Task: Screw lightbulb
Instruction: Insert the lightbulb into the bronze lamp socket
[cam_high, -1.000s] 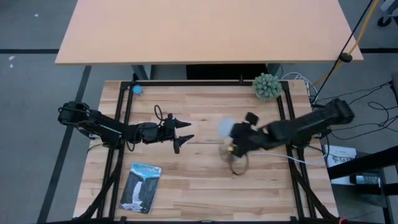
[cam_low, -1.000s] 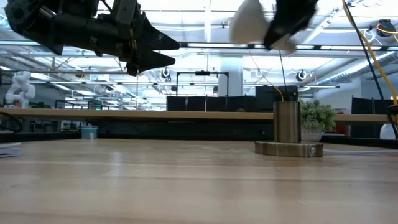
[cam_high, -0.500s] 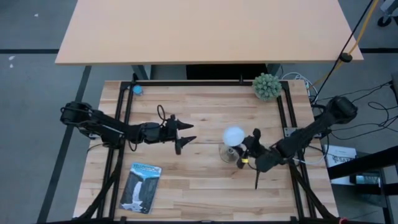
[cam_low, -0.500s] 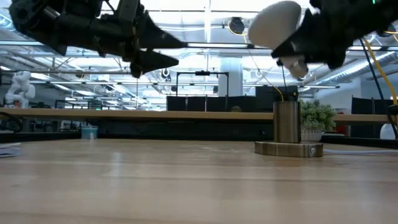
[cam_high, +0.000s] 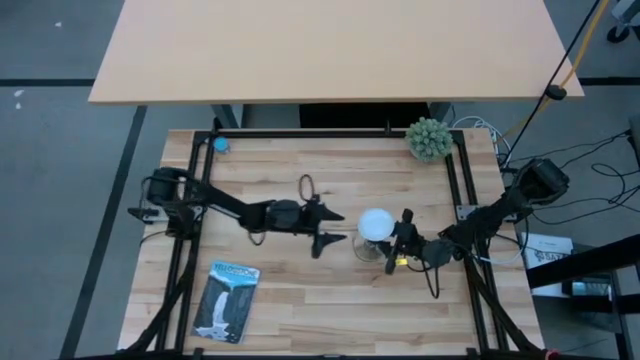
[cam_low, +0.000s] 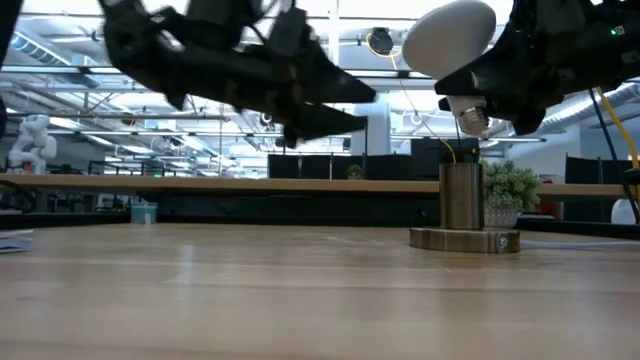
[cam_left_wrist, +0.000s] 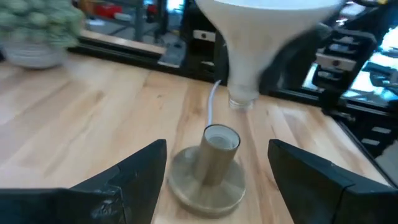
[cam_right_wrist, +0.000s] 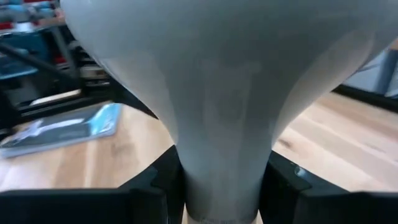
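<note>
The white lightbulb (cam_low: 448, 36) hangs above the brass socket (cam_low: 461, 197), globe up and leaning toward the left arm. Its metal screw end (cam_low: 471, 117) points down, a little above the socket's mouth. My right gripper (cam_high: 400, 243) is shut on it, coming from the table's right. The socket (cam_high: 368, 247) stands on its round base near the table's middle. My left gripper (cam_high: 330, 229) is open just left of the socket. In the left wrist view its fingers frame the socket (cam_left_wrist: 214, 163) and the bulb (cam_left_wrist: 261, 37), touching neither. My right gripper pinches the bulb's tapered neck (cam_right_wrist: 221, 168) between its two fingers (cam_right_wrist: 154, 190), just below the globe. The fingers come nearly level from the table's right side and lie across the neck. The bulb is lifted clear and tilted, its screw end over the socket.
A small potted plant (cam_high: 428, 138) stands at the far right corner, and a blue-and-white packet (cam_high: 226, 301) lies near the front left. A small blue object (cam_high: 220, 144) sits at the far left. A white cord (cam_left_wrist: 213, 99) runs from the socket toward the right.
My right gripper has come down and turned, bringing the bulb from high and tipped over to globe-up with its screw end over the socket. My left gripper, still open, has moved toward the table's right and slightly down, up to the socket.
</note>
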